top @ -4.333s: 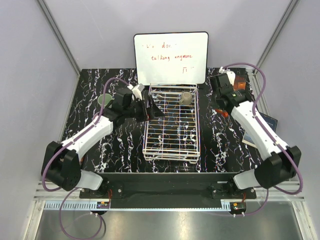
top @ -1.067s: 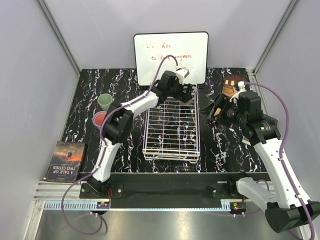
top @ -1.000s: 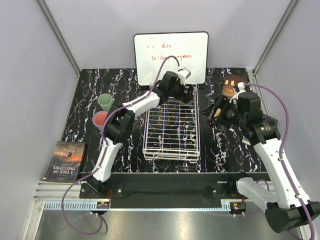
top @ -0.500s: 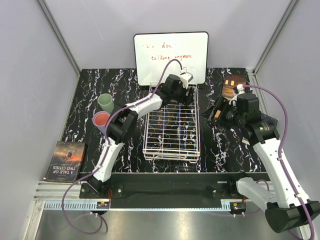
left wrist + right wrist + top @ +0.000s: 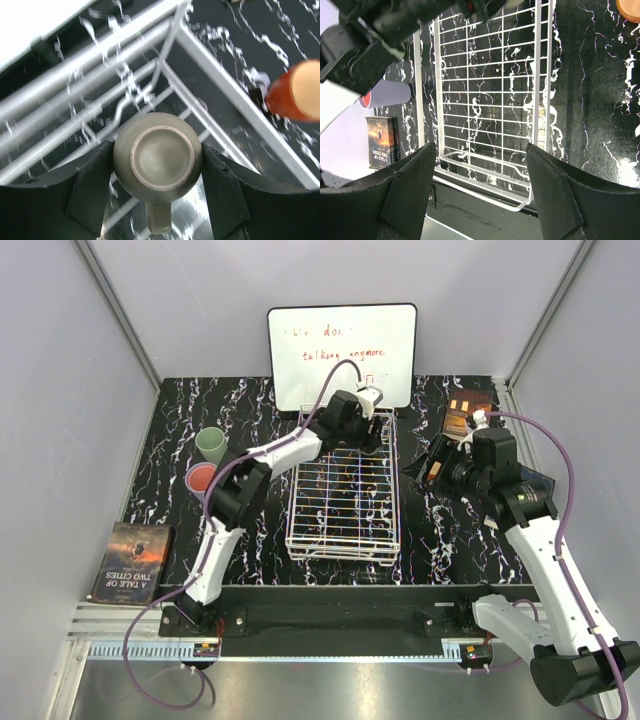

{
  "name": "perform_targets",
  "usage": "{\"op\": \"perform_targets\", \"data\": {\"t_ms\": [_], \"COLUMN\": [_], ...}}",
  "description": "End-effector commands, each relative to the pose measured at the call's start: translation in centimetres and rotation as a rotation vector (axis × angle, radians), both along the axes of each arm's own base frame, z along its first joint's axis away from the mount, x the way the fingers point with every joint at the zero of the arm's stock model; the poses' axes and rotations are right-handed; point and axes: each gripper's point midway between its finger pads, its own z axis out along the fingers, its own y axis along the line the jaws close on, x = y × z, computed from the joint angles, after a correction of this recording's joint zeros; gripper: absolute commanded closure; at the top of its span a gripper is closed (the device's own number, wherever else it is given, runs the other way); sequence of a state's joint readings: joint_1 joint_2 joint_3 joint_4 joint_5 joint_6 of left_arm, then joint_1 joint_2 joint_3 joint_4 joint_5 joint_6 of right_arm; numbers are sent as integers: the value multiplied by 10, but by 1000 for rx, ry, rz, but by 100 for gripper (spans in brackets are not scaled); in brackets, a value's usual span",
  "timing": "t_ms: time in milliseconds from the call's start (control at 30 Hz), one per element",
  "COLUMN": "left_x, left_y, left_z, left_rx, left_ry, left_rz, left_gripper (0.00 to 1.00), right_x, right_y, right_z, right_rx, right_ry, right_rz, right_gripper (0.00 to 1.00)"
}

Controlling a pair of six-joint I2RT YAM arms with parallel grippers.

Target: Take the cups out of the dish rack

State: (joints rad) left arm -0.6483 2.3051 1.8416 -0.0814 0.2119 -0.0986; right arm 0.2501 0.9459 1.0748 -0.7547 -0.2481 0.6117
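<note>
Since a moment ago the fingers of the left gripper (image 5: pixel 156 146) have come closer together around the beige-grey cup (image 5: pixel 162 157) in the far right corner of the dish rack (image 5: pixel 291 500); if they press it already, I cannot tell. The right gripper (image 5: pixel 480 146) hangs beside the rack, fingers spread wide.

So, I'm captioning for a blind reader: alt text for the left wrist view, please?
A grey-beige handled cup sits upside down in a corner of the white wire dish rack, closely flanked by the dark fingers of the left pincer. A blurred orange cup shows outside the rack.
</note>
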Motion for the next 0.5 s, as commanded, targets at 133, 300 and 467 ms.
{"op": "perform_targets", "data": {"t_ms": [133, 300, 467], "left_x": [-27, -91, -149], "left_y": [36, 48, 62], "left_z": [167, 229, 282], "left_rx": [-428, -778, -1035], "left_ry": [-1, 107, 203], "left_rz": [-15, -164, -350], "left_gripper": [100, 100, 100], "right_x": [18, 28, 27], "right_y": [5, 12, 31], "right_z": [47, 64, 72], "right_rx": [52, 113, 222], "right_ry": [-144, -195, -204], "right_rz": [-26, -27, 37], "right_gripper": [21, 21, 28]}}
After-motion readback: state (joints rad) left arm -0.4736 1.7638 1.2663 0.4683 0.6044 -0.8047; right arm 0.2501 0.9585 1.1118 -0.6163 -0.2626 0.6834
